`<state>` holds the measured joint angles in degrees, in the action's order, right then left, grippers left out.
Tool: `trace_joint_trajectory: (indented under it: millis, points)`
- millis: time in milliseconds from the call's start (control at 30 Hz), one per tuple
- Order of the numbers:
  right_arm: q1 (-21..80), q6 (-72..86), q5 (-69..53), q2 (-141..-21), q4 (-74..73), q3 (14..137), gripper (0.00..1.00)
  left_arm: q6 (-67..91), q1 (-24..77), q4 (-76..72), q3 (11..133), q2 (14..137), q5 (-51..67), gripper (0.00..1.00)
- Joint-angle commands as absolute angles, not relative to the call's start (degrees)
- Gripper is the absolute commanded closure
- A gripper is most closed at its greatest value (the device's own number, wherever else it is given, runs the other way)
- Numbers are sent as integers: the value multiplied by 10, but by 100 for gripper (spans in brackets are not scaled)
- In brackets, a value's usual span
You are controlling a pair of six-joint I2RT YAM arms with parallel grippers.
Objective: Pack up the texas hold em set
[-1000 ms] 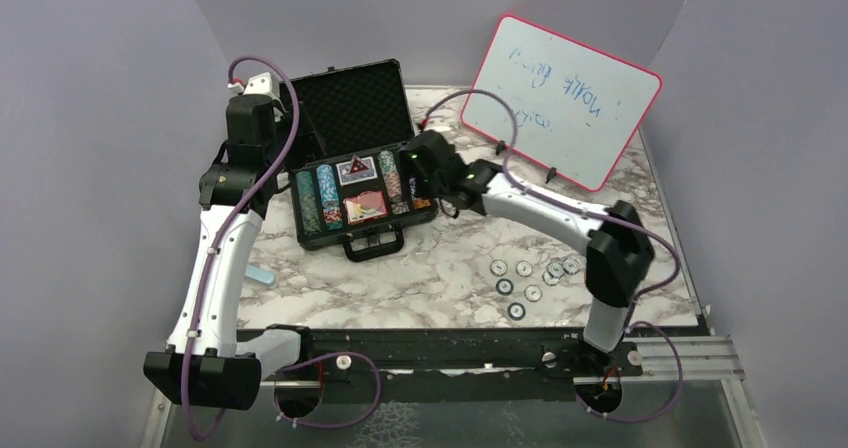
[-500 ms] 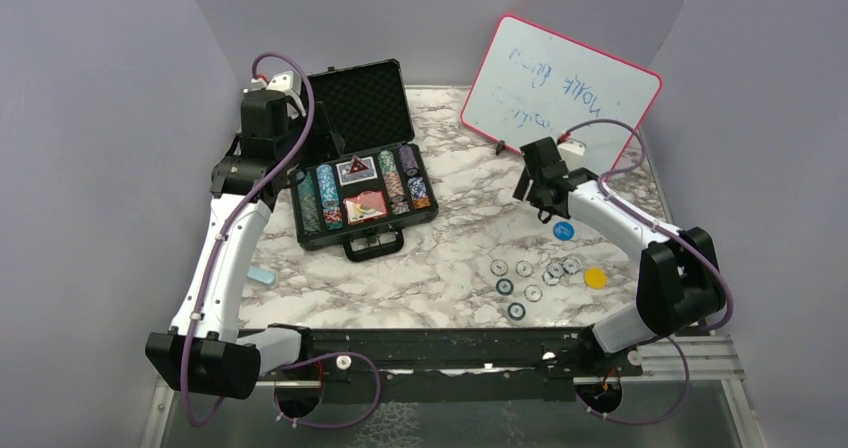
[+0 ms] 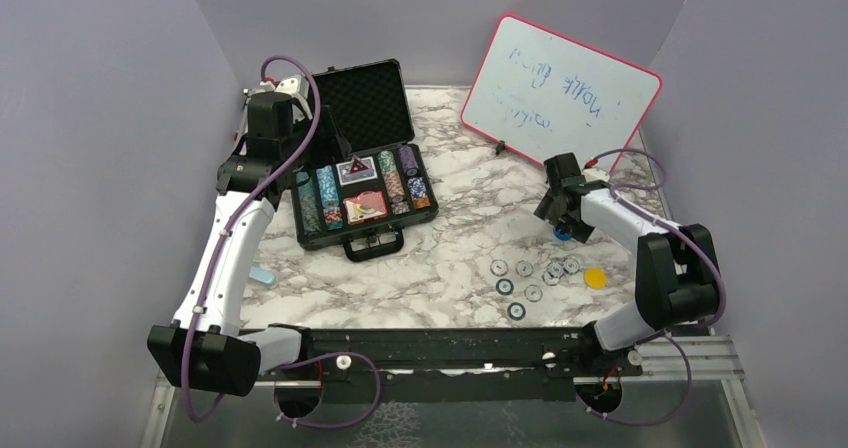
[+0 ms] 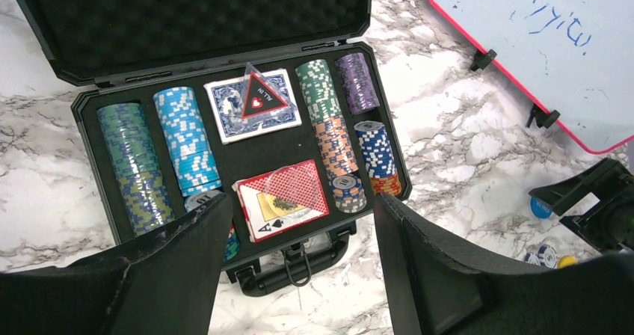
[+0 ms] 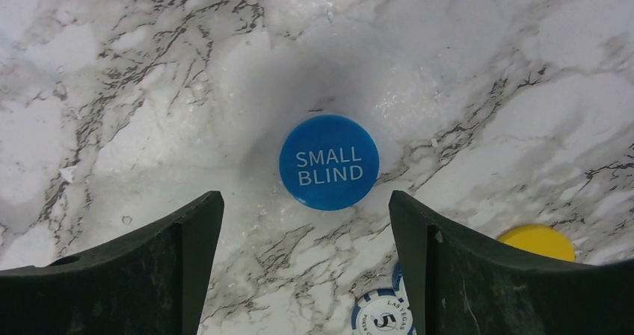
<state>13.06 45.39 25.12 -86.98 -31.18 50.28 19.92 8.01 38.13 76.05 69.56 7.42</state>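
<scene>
i am hovering my right gripper point(image 5: 303, 198) low over the desk point(image 5: 112, 88), its jaws spread wide and gripping nothing. the blue button point(image 5: 329, 162) is lying flat on the marble in the gap between them, a little beyond their tips, with its white words "small blind" facing up; neither jaw is touching it. the yellow button point(image 5: 537, 241) is lying just past my right jaw, and a white and blue chip point(image 5: 381, 314) marked 5 is peeking in at the bottom edge. seen from above, more loose chips point(image 3: 524, 268) are lying scattered on the desk, nearer to my bases than the blue button

i am holding my left gripper point(image 4: 303, 200) above the open black case point(image 4: 187, 13), jaws spread as well and empty. the case is sitting at the far left of the desk, its foam-lined lid standing up and its handle point(image 4: 295, 264) pointing toward the near edge. rows of chips point(image 4: 185, 137) are filling the slots at both sides. the blue-backed deck point(image 4: 228, 118) is lying in the far middle compartment with the red-triangle button point(image 4: 262, 99) resting on it, and the red-backed deck point(image 4: 288, 193) is lying in the near middle one. the pink-framed whiteboard point(image 3: 560, 98) is standing propped at the far right, well apart from the case
</scene>
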Motion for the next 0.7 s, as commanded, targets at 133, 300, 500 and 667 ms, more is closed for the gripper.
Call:
trace_joint_trajectory:
  millis: [133,300,500,667]
  points:
    - [113,470,235,-906,-303,491,18,205,83,361,760,699,92,28]
    - [108,452,224,-904,-272,477,22,205,83,361,760,699,91,28]
    - [98,433,211,-917,-259,476,31,204,83,362,764,701,91,28]
    - [98,425,220,-927,-261,478,46,204,83,362,764,702,89,28]
